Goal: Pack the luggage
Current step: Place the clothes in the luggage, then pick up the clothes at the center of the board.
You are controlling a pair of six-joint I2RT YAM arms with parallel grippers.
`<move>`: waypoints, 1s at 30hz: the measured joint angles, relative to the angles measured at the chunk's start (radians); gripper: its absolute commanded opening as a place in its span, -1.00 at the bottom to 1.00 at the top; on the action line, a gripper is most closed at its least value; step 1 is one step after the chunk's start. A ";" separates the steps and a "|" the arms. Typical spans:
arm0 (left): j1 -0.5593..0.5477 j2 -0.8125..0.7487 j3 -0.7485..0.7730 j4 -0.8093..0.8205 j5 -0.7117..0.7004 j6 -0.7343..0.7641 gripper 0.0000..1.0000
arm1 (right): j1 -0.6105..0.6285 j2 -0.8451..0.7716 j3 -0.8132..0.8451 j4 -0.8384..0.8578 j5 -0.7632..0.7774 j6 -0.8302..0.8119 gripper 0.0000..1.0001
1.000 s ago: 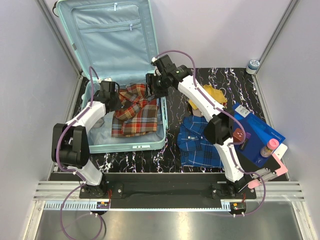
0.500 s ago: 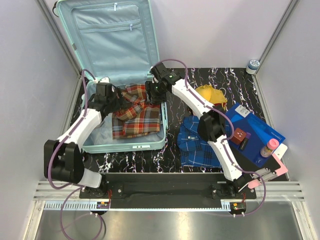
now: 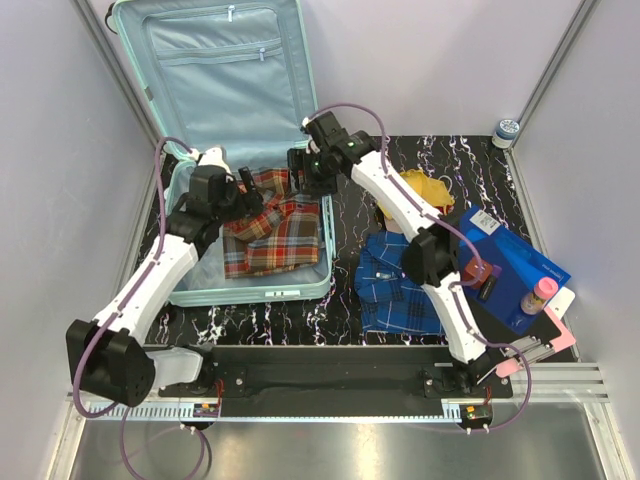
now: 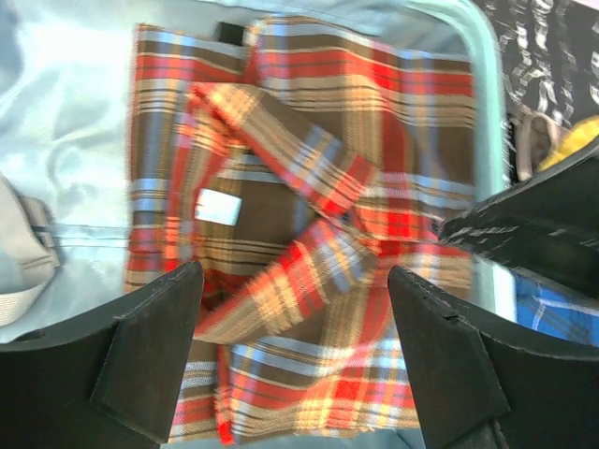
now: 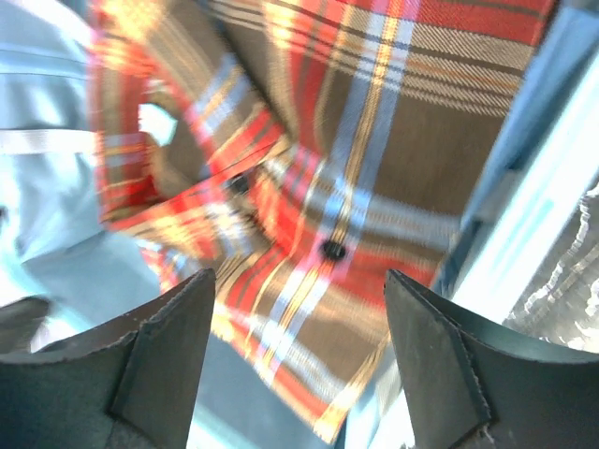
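The luggage [image 3: 188, 279], a mint-green suitcase, lies open at the left with its lid [image 3: 225, 75] leaning on the back wall. A red plaid shirt [image 3: 268, 228] lies crumpled in its base. My left gripper [image 3: 243, 191] hovers open over the shirt's far left part; in the left wrist view the shirt [image 4: 309, 206] fills the space below the left gripper [image 4: 295, 360]. My right gripper [image 3: 300, 170] hangs open above the shirt's far right corner. Its wrist view shows the shirt [image 5: 365, 159] below the right gripper [image 5: 299, 360], nothing held.
A blue plaid shirt [image 3: 395, 285] lies on the dark marbled table right of the suitcase, with a yellow cloth [image 3: 425, 188] behind it. A flat blue box [image 3: 520, 262], a pink-capped bottle [image 3: 537, 295] and a small jar [image 3: 507, 130] sit at the right.
My left gripper has opened and let go of the red plaid shirt, drawing back slightly. My right gripper has opened wider above the shirt's far right corner.
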 measured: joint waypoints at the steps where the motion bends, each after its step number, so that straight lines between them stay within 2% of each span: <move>1: -0.014 -0.005 0.002 -0.001 -0.005 0.001 0.69 | 0.000 -0.024 -0.009 0.001 0.004 -0.002 0.68; 5: -0.103 -0.007 0.018 -0.001 -0.029 0.006 0.69 | -0.015 -0.224 -0.175 0.004 0.045 -0.025 0.73; 9: -0.206 0.000 0.040 -0.002 -0.042 0.005 0.68 | -0.090 -0.480 -0.462 0.048 0.070 -0.035 0.74; 11: -0.269 0.012 0.065 -0.004 -0.055 0.001 0.68 | -0.175 -0.630 -0.671 0.087 0.073 -0.031 0.75; 16: -0.441 0.092 0.154 0.005 -0.080 -0.003 0.69 | -0.404 -0.880 -1.087 0.132 0.107 -0.023 0.79; 21: -0.585 0.234 0.234 0.035 -0.057 0.003 0.70 | -0.607 -1.008 -1.398 0.141 0.072 -0.024 0.79; 24: -0.658 0.316 0.252 0.053 -0.031 0.010 0.72 | -0.708 -1.061 -1.519 0.130 0.061 -0.023 0.79; 30: -0.754 0.447 0.267 0.089 0.063 0.011 0.71 | -0.713 -1.143 -1.584 0.132 0.035 -0.018 0.79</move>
